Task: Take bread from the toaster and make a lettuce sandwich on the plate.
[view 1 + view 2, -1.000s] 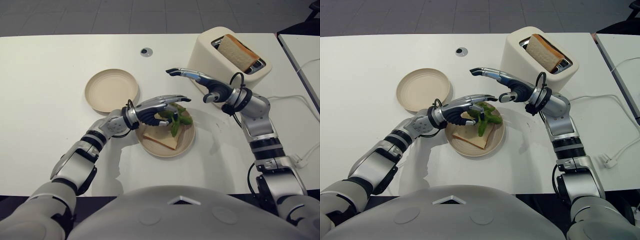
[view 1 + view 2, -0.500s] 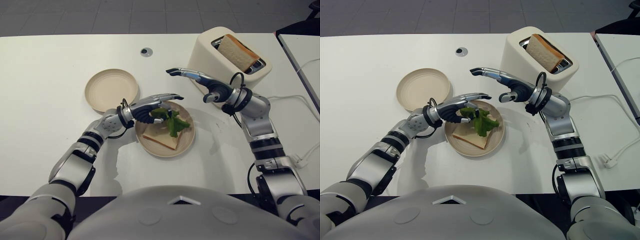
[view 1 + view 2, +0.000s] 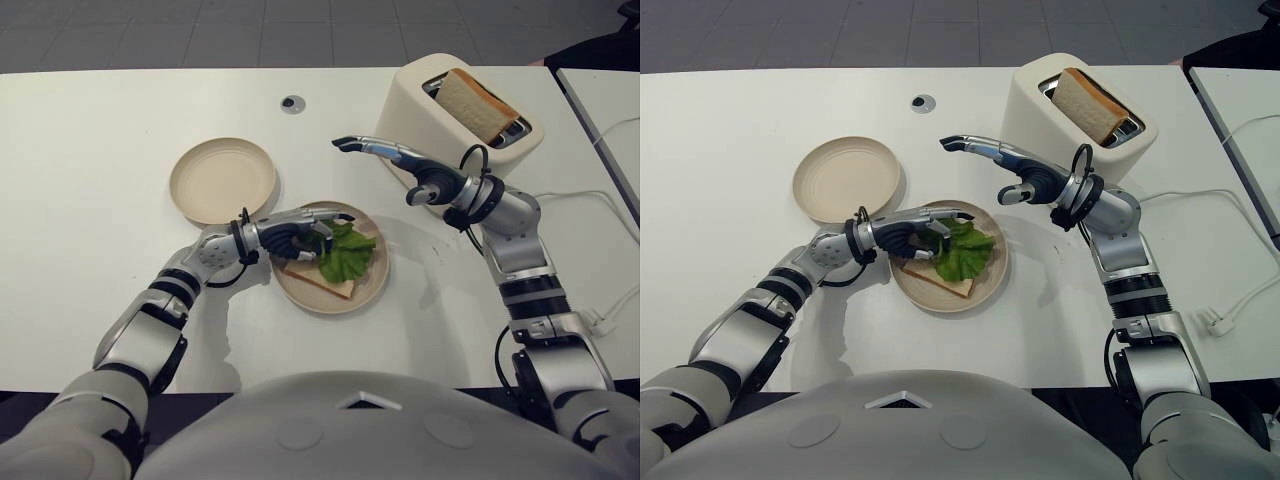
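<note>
Left eye view, centre of frame: my left robot hand point(image 3: 285, 236) lies low over the plate point(image 3: 376, 285), fingers clenched on the left edge of the lettuce point(image 3: 346, 256) so the leaf lands flat on the bread slice point(image 3: 318, 279). My right robot hand point(image 3: 400, 165) hangs released and empty up-right, near the toaster point(image 3: 415, 100), ready, I judge, for the second slice point(image 3: 478, 103) standing in its slot.

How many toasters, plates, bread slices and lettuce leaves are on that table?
Toaster: 1
Plates: 2 (empty plate, filled plate)
Bread: 2 (toaster slice, plate slice)
Lettuce: 1
Total: 6
</note>
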Controlling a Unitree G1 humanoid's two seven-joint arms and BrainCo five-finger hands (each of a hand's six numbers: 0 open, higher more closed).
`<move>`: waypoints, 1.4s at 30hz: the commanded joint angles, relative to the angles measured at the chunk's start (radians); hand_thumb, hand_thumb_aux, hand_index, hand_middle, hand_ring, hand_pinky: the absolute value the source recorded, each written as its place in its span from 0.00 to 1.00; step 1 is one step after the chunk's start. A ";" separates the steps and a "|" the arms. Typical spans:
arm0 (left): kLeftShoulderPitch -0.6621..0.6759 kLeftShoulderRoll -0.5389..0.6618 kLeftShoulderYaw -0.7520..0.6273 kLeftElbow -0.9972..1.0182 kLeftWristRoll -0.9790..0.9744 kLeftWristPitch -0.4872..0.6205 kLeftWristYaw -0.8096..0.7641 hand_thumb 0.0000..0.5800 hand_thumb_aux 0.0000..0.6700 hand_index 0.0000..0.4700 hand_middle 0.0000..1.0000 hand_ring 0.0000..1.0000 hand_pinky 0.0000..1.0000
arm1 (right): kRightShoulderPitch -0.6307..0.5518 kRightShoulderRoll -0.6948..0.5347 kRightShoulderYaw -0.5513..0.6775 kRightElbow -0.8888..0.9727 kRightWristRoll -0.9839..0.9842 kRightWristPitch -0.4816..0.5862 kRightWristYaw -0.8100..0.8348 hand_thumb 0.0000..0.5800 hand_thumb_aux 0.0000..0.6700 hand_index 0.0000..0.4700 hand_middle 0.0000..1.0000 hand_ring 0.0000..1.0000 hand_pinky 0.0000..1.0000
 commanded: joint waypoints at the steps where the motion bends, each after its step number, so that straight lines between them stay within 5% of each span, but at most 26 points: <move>1: 0.023 0.048 0.008 0.009 0.012 0.033 -0.032 1.00 1.00 1.00 0.00 0.00 0.00 | -0.012 -0.004 -0.002 0.005 0.004 0.005 0.009 0.00 0.00 0.00 0.00 0.00 0.00; 3: 0.041 0.060 0.005 -0.017 -0.026 0.024 -0.073 0.99 0.92 0.92 0.00 0.00 0.00 | -0.012 -0.005 -0.002 0.005 0.004 0.006 0.010 0.00 0.00 0.00 0.00 0.00 0.00; 4: 0.051 0.064 -0.001 -0.027 -0.029 0.027 -0.088 0.11 0.06 0.06 0.00 0.00 0.00 | -0.012 -0.006 -0.002 0.004 0.005 0.006 0.011 0.00 0.00 0.00 0.00 0.00 0.00; 5: 0.058 0.066 -0.008 -0.033 -0.030 0.031 -0.102 0.00 0.00 0.00 0.00 0.00 0.00 | -0.012 -0.007 -0.003 0.003 0.005 0.006 0.011 0.00 0.00 0.00 0.00 0.00 0.00; 17: 0.104 0.089 0.026 -0.153 -0.243 -0.005 -0.209 0.00 0.00 0.00 0.00 0.00 0.00 | -0.027 -0.040 -0.059 -0.017 -0.015 0.004 -0.029 0.00 0.00 0.00 0.00 0.00 0.00; 26: 0.178 0.139 0.004 -0.384 -0.609 -0.019 -0.396 0.00 0.00 0.00 0.00 0.00 0.00 | -0.155 -0.232 -0.319 0.080 -0.480 0.021 -0.483 0.00 0.00 0.00 0.00 0.00 0.00; 30: 0.206 0.151 0.004 -0.431 -0.678 -0.002 -0.476 0.00 0.00 0.00 0.00 0.00 0.00 | -0.206 -0.335 -0.245 0.248 -0.795 0.143 -0.729 0.00 0.00 0.00 0.00 0.00 0.00; 36: 0.204 0.124 0.041 -0.406 -0.675 0.016 -0.524 0.00 0.00 0.00 0.00 0.00 0.00 | -0.253 -0.329 -0.087 0.396 -0.917 0.210 -0.813 0.00 0.00 0.00 0.00 0.00 0.00; 37: 0.204 0.121 0.047 -0.404 -0.677 0.018 -0.530 0.00 0.00 0.00 0.00 0.00 0.00 | -0.253 -0.330 -0.074 0.400 -0.908 0.203 -0.811 0.69 0.45 0.45 0.01 0.01 0.01; 38: 0.204 0.117 0.054 -0.403 -0.679 0.019 -0.535 0.00 0.00 0.00 0.00 0.00 0.00 | -0.251 -0.330 -0.067 0.397 -0.888 0.190 -0.806 0.90 0.69 0.69 0.13 0.13 0.13; 39: 0.205 0.113 0.062 -0.403 -0.680 0.021 -0.540 0.00 0.00 0.00 0.00 0.00 0.00 | -0.246 -0.332 -0.066 0.382 -0.862 0.175 -0.797 1.00 1.00 1.00 0.33 0.33 0.33; 42: 0.206 0.104 0.082 -0.403 -0.683 0.025 -0.551 0.00 0.00 0.00 0.00 0.00 0.00 | -0.233 -0.343 -0.074 0.347 -0.783 0.129 -0.774 1.00 1.00 1.00 0.68 0.68 0.68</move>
